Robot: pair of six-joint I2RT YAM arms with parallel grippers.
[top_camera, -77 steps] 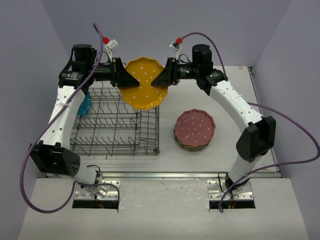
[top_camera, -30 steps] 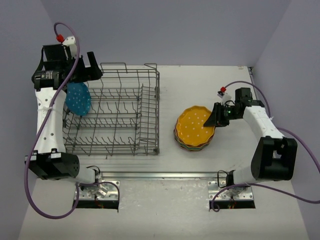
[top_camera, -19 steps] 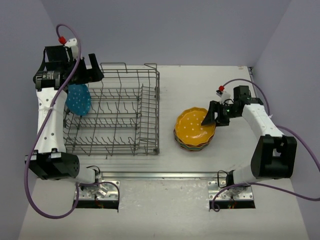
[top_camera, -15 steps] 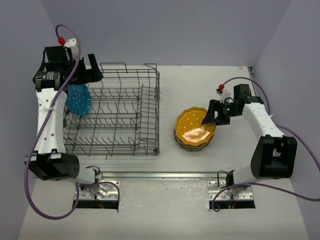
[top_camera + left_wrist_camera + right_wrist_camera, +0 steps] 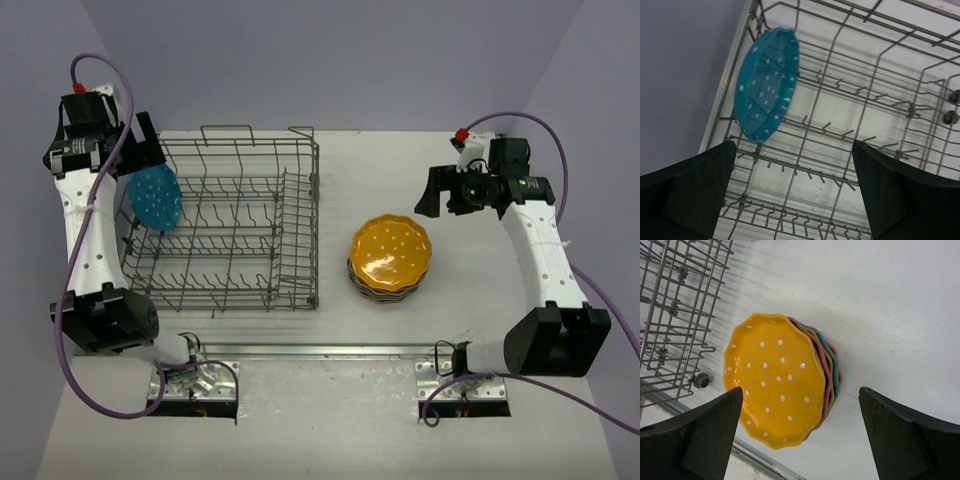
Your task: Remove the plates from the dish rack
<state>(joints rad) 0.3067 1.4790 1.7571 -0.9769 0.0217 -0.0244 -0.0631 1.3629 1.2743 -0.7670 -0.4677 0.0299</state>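
Right gripper (image 5: 429, 193): fingers spread wide and holding nothing. It hangs off the far-right side of the plate stack, well apart from it.
Change, right side: a second ago this gripper was pinching the rim of the orange-yellow plate (image 5: 391, 250). It has since let go and drawn back toward the table's right edge.
Orange-yellow plate: lies flat and face up on top of the plate stack (image 5: 829, 371), and nothing touches it.
Plate stack: sits on the table (image 5: 470, 300), right of the dish rack, about midway between the far and near edges. Pink-red, yellow and blue rims show under the top plate.
Left gripper (image 5: 793, 145): fingers spread wide and holding nothing. It is poised over the rack's far-left corner, and it has shifted a little further left within the last second.
Blue plate (image 5: 767, 90): stands on edge between the tines at the rack's far-left corner, leaning. The left fingers are above it and apart from it.
Dish rack (image 5: 240, 230): grey wire, on the left half of the table. No other plate is visible in it.
Meaning for the task: the orange-yellow plate looks delivered. By this view the blue plate is the last one to unload, and the left gripper seems lined up for it.
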